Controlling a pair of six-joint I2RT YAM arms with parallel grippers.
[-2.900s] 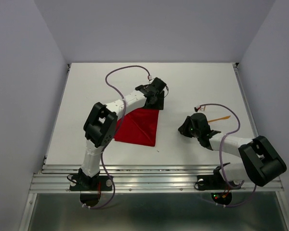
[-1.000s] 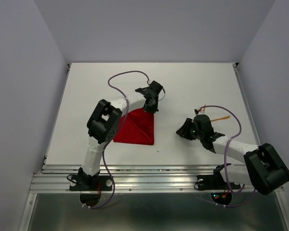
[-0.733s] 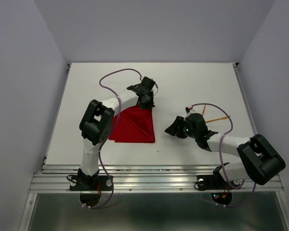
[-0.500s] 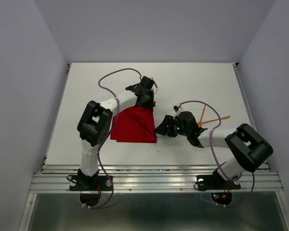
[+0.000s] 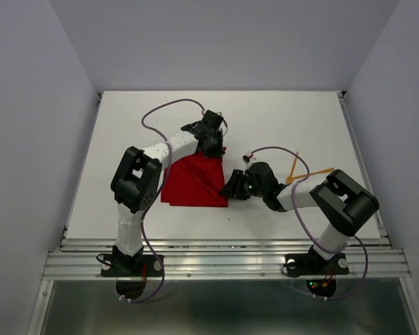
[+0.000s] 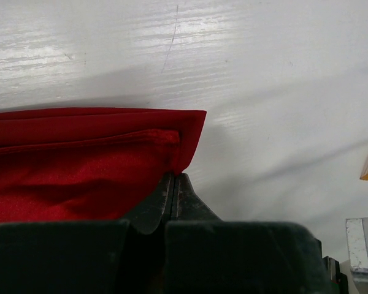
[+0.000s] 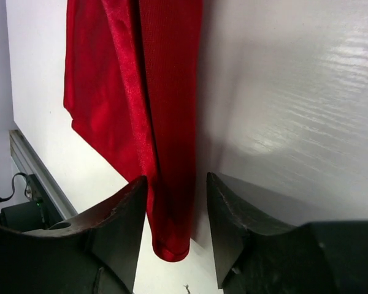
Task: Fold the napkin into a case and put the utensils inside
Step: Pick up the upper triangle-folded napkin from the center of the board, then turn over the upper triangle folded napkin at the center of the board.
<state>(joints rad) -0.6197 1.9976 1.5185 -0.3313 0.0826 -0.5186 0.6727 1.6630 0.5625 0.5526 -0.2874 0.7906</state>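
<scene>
Napkin (image 5: 194,183) at frame centre, right edge running top to bottom: left tool (image 5: 214,149) clenched on its upper corner, right tool (image 5: 230,192) parted, straddling the lower corner.

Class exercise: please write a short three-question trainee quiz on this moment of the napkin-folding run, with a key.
1. True or false: the left tool is shut on a corner of the bright red cloth napkin.
2. The right tool has its jaws: A) open astride the napkin's edge; B) shut tight, clear of the cloth; C) out of every view.
3. Fill in: in the top view, the thin orange plastic utensils lie on the white table to the ____ of the napkin.
Key: 1 true; 2 A; 3 right.
</scene>
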